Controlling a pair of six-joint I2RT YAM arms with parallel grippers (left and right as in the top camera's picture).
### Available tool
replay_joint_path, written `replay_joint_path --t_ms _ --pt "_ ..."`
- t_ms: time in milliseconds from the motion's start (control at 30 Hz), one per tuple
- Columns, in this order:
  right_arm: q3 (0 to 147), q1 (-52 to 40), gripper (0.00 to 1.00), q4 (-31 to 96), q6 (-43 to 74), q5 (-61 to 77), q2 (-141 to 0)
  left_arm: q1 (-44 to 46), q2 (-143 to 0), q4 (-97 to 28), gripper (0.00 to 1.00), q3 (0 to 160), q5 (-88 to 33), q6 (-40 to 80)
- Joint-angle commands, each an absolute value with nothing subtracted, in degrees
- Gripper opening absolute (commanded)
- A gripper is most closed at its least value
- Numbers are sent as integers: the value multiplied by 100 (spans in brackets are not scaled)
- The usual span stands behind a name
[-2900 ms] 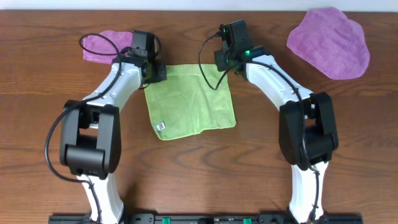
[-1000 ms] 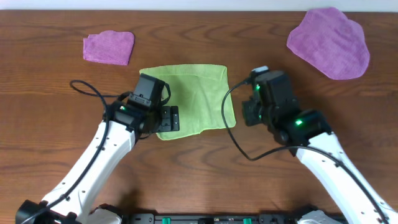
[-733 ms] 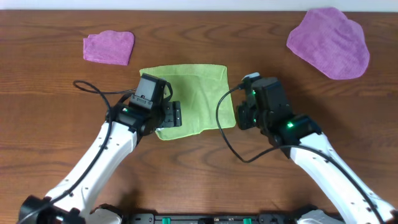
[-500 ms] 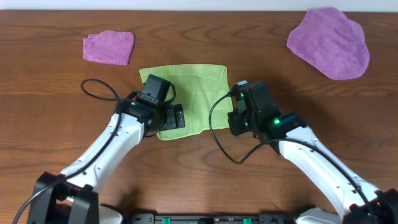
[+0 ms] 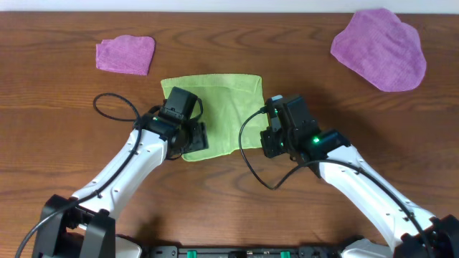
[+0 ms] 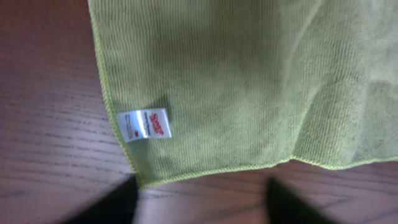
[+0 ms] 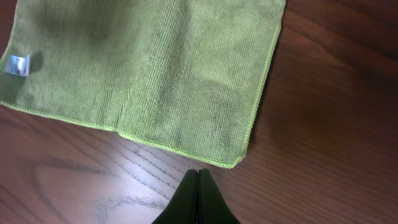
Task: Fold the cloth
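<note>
Lime-green cloth [image 5: 222,100] flat; white tag [image 6: 144,124] at its 7 o'clock corner, print illegible. Left gripper [image 6: 202,186] parted; right gripper [image 7: 198,186] closed.

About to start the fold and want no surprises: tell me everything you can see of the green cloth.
The green cloth is a lime, roughly square microfibre towel with a fine ribbed weave and a stitched hem. It lies open and flat on the wooden table, with faint creases. A small white tag with red print sits at its near left corner. The left tool, jaws apart, hovers at that corner; the right tool, shut, is just off the near right corner. Neither visibly touches it.
</note>
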State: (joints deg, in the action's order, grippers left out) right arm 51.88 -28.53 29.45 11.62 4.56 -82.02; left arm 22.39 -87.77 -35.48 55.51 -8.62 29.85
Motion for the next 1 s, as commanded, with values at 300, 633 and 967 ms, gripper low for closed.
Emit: replay_joint_path --t_ms 300,633,967 --pt "5157 -2902 2 2963 1190 1037 -7485 2252 -8777 -3597 6 5485 -1063 3048" --pt "5157 -3238 1 3833 982 25 -7059 2875 -8176 -3935 6 5463 -642 2499" --pt "5127 -3444 1 4650 1070 -622 -4943 3079 -5819 -4781 6 5354 152 2552"
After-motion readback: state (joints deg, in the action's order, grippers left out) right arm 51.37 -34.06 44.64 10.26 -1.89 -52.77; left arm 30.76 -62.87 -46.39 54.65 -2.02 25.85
